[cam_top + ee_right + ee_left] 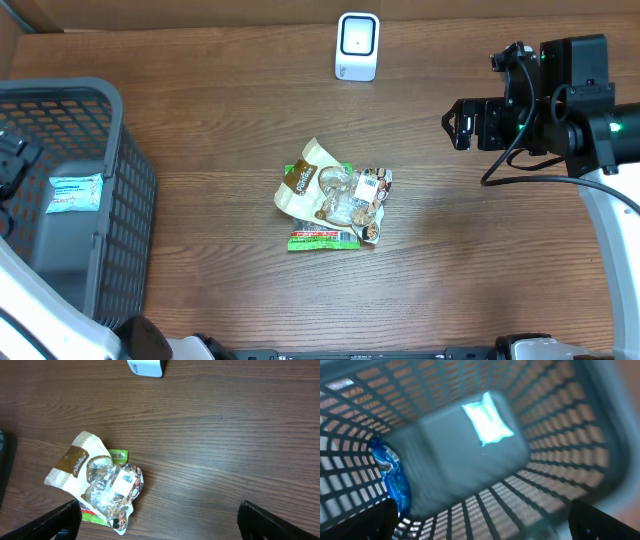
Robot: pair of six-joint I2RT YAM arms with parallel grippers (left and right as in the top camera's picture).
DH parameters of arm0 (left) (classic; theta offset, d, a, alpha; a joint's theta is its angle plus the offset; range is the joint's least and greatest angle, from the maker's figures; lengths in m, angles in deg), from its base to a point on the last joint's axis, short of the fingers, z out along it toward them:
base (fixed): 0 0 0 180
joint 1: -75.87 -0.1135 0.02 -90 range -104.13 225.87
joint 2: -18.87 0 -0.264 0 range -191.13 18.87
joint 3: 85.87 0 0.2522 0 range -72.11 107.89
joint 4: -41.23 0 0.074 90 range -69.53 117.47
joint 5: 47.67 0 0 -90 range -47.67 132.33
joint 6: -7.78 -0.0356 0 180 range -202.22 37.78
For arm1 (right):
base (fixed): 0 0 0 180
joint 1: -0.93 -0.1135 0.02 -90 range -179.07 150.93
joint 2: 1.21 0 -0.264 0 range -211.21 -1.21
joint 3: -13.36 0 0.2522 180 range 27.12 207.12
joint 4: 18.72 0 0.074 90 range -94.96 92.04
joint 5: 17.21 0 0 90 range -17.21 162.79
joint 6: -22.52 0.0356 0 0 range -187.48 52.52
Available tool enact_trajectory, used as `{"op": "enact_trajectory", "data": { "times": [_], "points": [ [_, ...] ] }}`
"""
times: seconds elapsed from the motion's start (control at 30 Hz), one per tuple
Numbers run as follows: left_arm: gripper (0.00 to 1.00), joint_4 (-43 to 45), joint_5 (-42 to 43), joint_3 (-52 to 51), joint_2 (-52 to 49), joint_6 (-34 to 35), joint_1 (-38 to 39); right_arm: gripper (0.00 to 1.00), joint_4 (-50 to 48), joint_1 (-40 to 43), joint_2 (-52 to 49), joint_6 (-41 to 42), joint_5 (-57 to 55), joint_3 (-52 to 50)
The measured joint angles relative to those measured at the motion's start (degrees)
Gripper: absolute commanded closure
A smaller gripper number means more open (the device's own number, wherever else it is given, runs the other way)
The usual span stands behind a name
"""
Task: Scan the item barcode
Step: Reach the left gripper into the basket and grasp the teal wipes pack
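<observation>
The white box-shaped barcode scanner (357,47) stands upright at the far edge of the brown wood-grain tabletop (220,110). The things to be scanned, a heap of crinkled snack packets (335,195), lie well in front of the scanner, nearer the robot. The right claw (458,125) hangs to the scanner's right with its fingers wide apart and nothing between them. The left claw (485,527), equally spread and empty, hovers over the grey plastic mesh basket (130,200) far to the scanner's left.

The likely next step is lifting one packet. It would be best to pinch an edge clear of the white barcode label (125,480), so the label can face the scanner unobstructed, and to take only one layer.

- One scanner and one basket.
- Two items in the basket: a pale blue packet (487,417) and a blue crumpled wrapper (395,477).
- The heap seems to hold three packets, though their overlap makes that uncertain.
</observation>
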Motion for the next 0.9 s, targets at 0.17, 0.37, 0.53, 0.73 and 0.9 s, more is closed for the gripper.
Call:
{"op": "enact_trajectory", "data": {
  "times": [0.17,0.37,0.53,0.73,0.9],
  "points": [
    [0.00,11.34,-0.22,-14.53,-2.40,1.53,-1.22,0.00,0.07,0.02,0.00,0.00,0.00,0.00],
    [0.00,29.88,0.48,-33.42,-2.86,2.16,-1.25,0.00,0.26,0.02,0.00,-0.02,0.00,0.00],
    [0.02,44.41,0.81,-44.09,-2.82,2.25,-1.25,0.00,0.28,0.02,0.00,-0.02,-0.02,0.00],
    [0.06,58.66,0.85,-54.90,-2.82,2.60,-1.25,0.00,0.90,0.02,0.00,-0.02,0.00,0.00],
    [0.07,65.05,0.87,-58.93,-3.13,2.86,-1.05,0.00,1.29,0.02,0.00,0.00,0.00,0.00]
  ]
}}
